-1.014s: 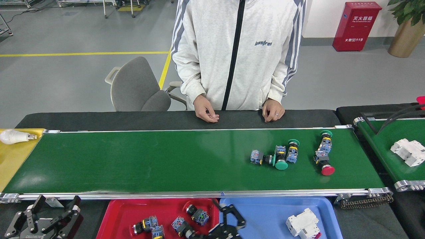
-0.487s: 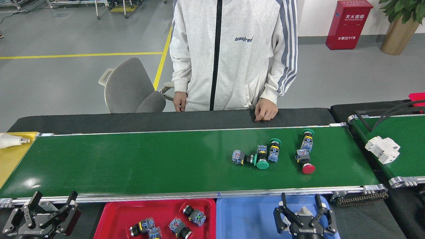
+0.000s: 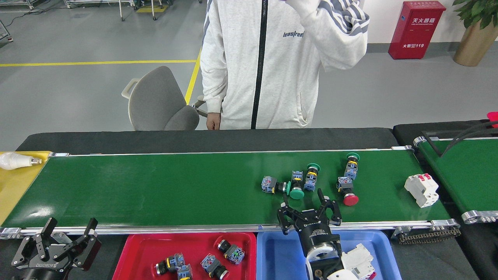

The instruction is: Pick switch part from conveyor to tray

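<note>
Head view: the conveyor (image 3: 155, 190), a long dark-green belt with silver rails, runs across the middle. On its right half lie several switch parts: a blue-bodied one (image 3: 269, 184) lying flat, two green mushroom-head push buttons (image 3: 297, 186) (image 3: 311, 175) touching each other beside it, then a small green-capped switch (image 3: 351, 165) and a red mushroom-head switch (image 3: 347, 193) end to end. A white circuit breaker (image 3: 421, 189) rests near the belt's right end.

The right gripper (image 3: 302, 199) reaches over the belt's near rail, its black fingers (image 3: 325, 199) spread apart and empty, just in front of the green buttons and beside the red one, touching neither. The left gripper (image 3: 70, 228) hangs low at the left, below the rail, fingers apart and holding nothing.

Below the belt sit a red tray (image 3: 132, 256) containing four switch parts (image 3: 231, 251) and a blue tray (image 3: 280, 252) holding another white breaker (image 3: 360, 260). A light bulb (image 3: 15, 160) lies on a yellow surface at far left. A person in a white jacket (image 3: 272, 66) stands behind the belt, next to a grey chair (image 3: 159, 101).
</note>
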You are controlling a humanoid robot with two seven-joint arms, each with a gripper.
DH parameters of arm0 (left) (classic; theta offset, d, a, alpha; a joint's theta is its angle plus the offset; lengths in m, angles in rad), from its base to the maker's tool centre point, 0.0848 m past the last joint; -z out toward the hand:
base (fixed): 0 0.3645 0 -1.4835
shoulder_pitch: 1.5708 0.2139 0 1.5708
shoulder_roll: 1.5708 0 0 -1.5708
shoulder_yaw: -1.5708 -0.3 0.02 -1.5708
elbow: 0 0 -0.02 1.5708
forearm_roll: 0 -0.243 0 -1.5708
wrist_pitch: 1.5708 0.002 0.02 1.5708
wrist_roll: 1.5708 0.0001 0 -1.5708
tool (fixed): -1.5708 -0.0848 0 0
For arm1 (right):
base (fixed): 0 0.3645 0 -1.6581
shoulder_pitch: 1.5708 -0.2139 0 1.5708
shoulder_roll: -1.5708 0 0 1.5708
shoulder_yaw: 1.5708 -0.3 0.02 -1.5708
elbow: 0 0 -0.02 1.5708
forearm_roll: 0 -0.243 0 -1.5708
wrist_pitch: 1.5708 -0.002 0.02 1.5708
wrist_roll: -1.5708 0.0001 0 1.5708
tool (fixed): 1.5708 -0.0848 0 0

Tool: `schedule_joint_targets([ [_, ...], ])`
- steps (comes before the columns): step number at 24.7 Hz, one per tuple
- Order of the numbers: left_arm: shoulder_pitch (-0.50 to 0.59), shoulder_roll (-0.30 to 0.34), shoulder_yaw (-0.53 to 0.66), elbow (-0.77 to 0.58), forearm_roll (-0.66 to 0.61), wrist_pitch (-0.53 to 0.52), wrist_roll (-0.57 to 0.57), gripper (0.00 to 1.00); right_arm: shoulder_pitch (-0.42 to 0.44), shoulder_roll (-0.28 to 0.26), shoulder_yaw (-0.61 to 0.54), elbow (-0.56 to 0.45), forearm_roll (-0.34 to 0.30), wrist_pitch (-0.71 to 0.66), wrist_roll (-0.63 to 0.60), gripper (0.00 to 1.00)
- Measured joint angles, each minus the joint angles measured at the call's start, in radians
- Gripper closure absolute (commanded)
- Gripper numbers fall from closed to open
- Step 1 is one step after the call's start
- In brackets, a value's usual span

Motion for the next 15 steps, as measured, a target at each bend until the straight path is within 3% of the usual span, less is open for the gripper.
schedule_joint_targets([
  [5, -0.015, 0.004, -0.077, 0.0, 0.0, 0.001, 0.002, 0.0, -0.114, 0.056, 0.008, 0.168, -0.003, -0.015, 0.003, 0.0],
  [8, -0.05, 0.042, -0.165, 0.0, 0.0, 0.001, 0.002, 0.0, -0.175, 0.07, 0.01, 0.262, -0.03, -0.024, 0.006, 0.03],
  [9, -0.064, 0.048, -0.193, 0.0, 0.0, 0.001, 0.002, 0.0, -0.186, 0.07, 0.01, 0.28, -0.049, -0.024, 0.006, 0.14],
  [11, -0.085, 0.05, -0.251, 0.0, 0.0, 0.0, 0.002, 0.0, -0.198, 0.07, 0.015, 0.297, -0.063, -0.025, 0.006, 0.62],
  [12, -0.09, 0.05, -0.272, 0.0, 0.0, -0.002, 0.002, 0.0, -0.2, 0.07, 0.024, 0.299, -0.065, -0.026, 0.006, 0.82],
  [13, -0.09, 0.05, -0.285, -0.001, 0.0, -0.002, 0.002, 0.0, -0.201, 0.07, 0.037, 0.299, -0.066, -0.027, 0.006, 0.9],
  [15, -0.09, 0.05, -0.292, -0.001, 0.0, -0.002, 0.002, 0.0, -0.203, 0.07, 0.055, 0.299, -0.068, -0.031, 0.006, 0.97],
])
